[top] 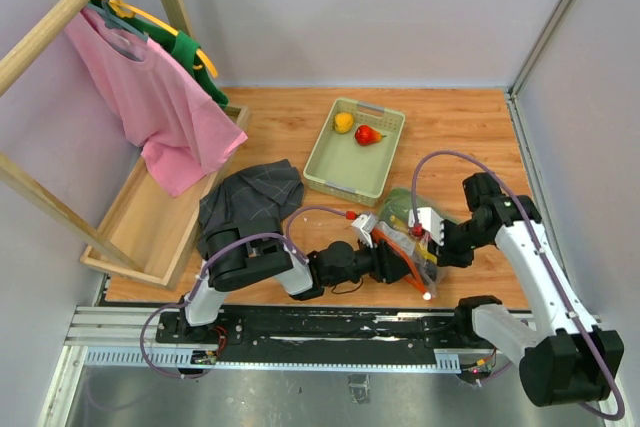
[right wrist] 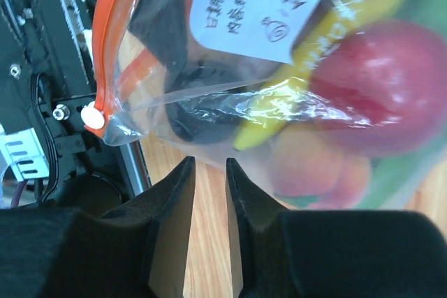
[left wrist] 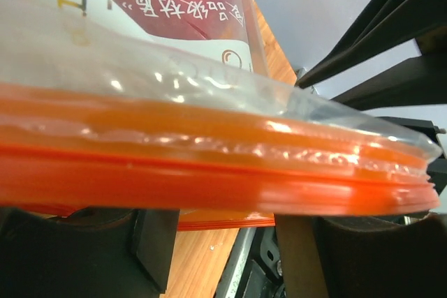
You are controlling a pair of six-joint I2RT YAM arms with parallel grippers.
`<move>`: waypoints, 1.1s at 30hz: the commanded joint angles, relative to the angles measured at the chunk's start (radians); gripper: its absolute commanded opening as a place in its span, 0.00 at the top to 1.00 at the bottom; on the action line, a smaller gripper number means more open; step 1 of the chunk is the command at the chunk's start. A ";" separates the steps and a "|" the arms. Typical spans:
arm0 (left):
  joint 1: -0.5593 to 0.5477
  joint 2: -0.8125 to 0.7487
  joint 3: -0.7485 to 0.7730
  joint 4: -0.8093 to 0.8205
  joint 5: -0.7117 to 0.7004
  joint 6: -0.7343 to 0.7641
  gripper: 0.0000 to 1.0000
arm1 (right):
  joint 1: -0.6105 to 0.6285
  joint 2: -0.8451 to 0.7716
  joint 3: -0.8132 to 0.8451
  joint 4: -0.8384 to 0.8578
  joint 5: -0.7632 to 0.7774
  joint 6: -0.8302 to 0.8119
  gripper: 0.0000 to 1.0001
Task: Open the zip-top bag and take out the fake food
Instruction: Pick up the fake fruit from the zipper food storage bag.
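step: opening the zip-top bag (top: 408, 235), near table edge between both arms | left gripper (top: 386, 253) at zip strip (left wrist: 209, 172), can't tell if clamped | right gripper (right wrist: 209, 167) barely apart, empty | next: grab opposite lip, pull

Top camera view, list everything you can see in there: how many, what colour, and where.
zip-top bag: one, clear with an orange-red zip strip, near table edge between the grippers
tray: one, pale green, mid table
fake food: several in the bag, red, yellow and green, count unclear; two in the tray, yellow piece and red piece
cloth: one, dark grey, left of the tray
wooden box: one, light wood, far left
shirt: one, pink, hanging on the rail
green garment: one, hanging behind the shirt
left gripper: black, jaws apart at the zip strip
right gripper: black, jaws narrowly apart above the bag
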 commanded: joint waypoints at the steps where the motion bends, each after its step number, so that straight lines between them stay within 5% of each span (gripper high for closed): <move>1: -0.009 0.020 0.027 0.014 0.028 0.015 0.43 | -0.014 0.044 -0.058 -0.025 0.009 -0.116 0.76; 12: -0.009 0.031 0.031 -0.010 0.059 -0.002 0.39 | -0.012 0.186 -0.131 0.081 -0.023 -0.082 0.76; 20: -0.010 0.034 0.034 -0.065 0.056 -0.021 0.36 | -0.012 0.234 -0.136 0.171 -0.053 -0.001 0.65; 33: -0.009 0.027 0.084 -0.196 0.019 0.015 0.22 | 0.013 0.284 -0.126 0.229 -0.101 0.051 0.65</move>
